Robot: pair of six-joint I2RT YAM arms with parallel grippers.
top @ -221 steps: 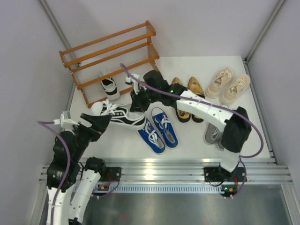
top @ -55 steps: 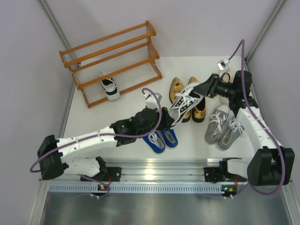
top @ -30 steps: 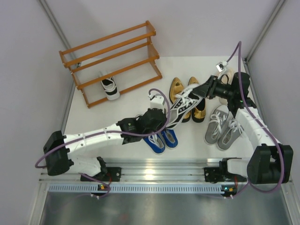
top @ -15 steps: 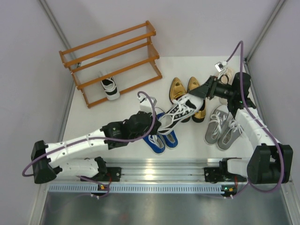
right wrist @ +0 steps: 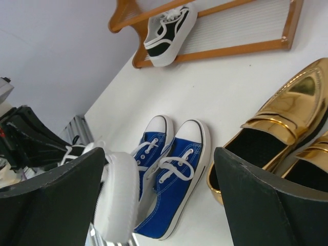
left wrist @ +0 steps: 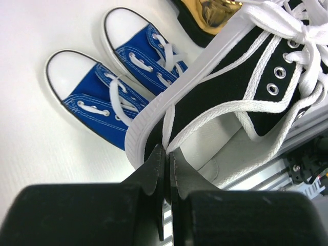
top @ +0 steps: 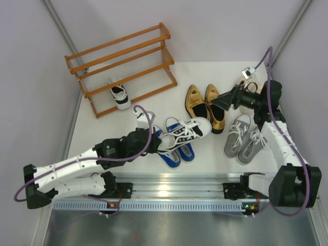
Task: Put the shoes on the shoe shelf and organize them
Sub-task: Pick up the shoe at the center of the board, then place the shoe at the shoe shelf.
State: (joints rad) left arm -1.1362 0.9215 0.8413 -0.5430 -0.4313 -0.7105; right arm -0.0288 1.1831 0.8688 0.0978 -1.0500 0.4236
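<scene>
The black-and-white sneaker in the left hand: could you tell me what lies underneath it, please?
The blue sneakers lie under the black-and-white sneaker. Their toes and part of the laces show; their middles are covered, so whether it rests on them cannot be told.

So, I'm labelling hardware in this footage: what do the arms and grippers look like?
The left arm and right arm have white shells with black joints. A purple cable loops along each. The left gripper has thin black fingers; the right gripper has broad, dark, matte ones.
</scene>
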